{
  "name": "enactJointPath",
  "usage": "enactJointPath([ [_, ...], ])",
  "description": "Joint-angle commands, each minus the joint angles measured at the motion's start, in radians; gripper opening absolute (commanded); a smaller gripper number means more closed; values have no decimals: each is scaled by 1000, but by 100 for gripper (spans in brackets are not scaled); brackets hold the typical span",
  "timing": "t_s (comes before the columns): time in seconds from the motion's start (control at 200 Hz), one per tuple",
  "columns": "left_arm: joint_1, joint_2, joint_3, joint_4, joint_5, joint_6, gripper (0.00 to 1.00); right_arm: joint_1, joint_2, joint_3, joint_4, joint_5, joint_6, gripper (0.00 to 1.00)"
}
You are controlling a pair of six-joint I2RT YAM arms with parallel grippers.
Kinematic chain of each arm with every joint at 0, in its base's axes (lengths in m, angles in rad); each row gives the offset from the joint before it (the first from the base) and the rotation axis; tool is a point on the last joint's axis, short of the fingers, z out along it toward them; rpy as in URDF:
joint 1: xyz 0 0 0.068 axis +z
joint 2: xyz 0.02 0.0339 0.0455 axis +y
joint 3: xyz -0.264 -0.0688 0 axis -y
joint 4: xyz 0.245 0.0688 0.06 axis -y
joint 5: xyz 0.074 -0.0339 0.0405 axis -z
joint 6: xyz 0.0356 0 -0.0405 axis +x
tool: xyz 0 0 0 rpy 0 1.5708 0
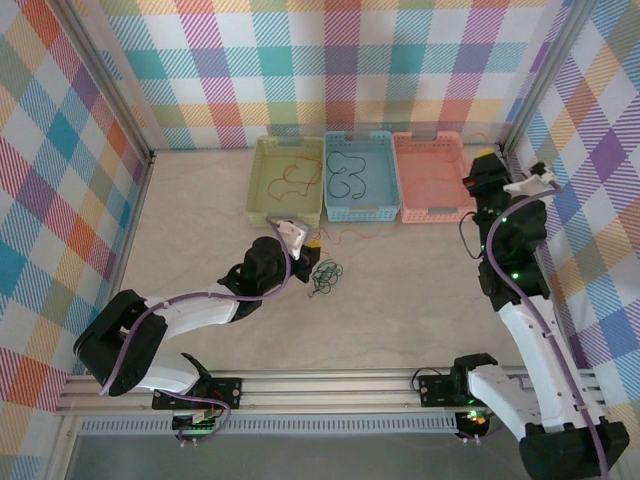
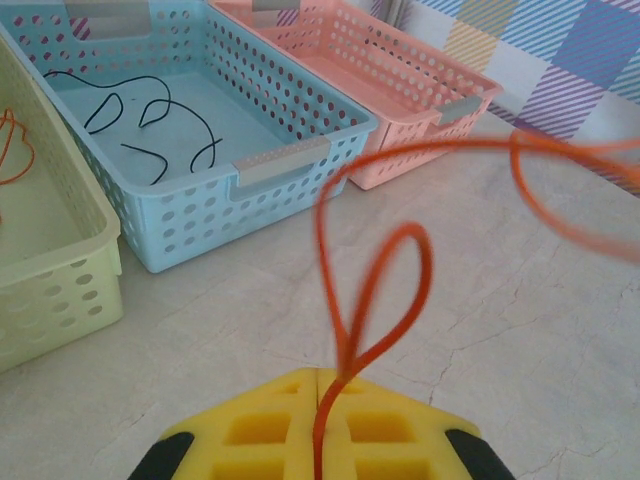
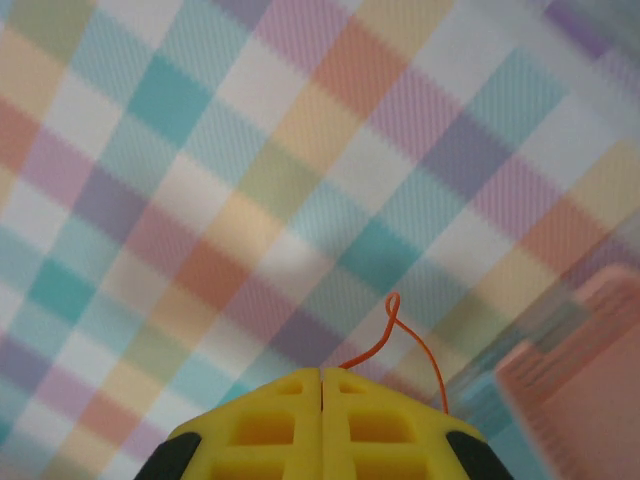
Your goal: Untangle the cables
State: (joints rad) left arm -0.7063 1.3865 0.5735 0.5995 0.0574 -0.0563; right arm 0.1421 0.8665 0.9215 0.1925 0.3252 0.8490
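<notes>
Yellow fingers of the left gripper sit at the bottom of the left wrist view, clenched together on an orange cable. That cable rises straight out of the seam between the fingers. It makes a narrow teardrop loop just above them, then sweeps up and away to the right in a blurred arc over the pale table.

Seen from overhead, the left arm reaches from the near left corner toward the middle of the table. A dark green cable lies in a loose bundle on the table just to the right of its fingers, apart from them.

Farther back, three baskets stand side by side near the far wall. The yellow-green basket on the left holds a second orange cable. The blue basket in the middle holds a black cable, lying in open curves on its floor. The pink basket is on the right.

At the right side of the table the right arm stands raised. The right gripper is near the pink basket's right end and faces the checked wall. Its fingers are pressed shut. Another part of the left gripper's orange cable, very thin, curls up in a small twist from just beside their seam. It appears pinched there, though the fingertips hide the exact contact.
</notes>
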Motion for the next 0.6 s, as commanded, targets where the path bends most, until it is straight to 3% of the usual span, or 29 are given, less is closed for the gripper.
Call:
enactJointPath([
  [0.0,0,-5,26,-4,-13,12,0,-77,-17,19,-62,36,-53,0],
  [0.26,-1,-4,36,-28,-42,13,0,-141,-16,52,-121,119,-149,0],
  [0.595,1,9,85,-169,-234,7,0,-187,-59,105,-162,299,-338,0],
])
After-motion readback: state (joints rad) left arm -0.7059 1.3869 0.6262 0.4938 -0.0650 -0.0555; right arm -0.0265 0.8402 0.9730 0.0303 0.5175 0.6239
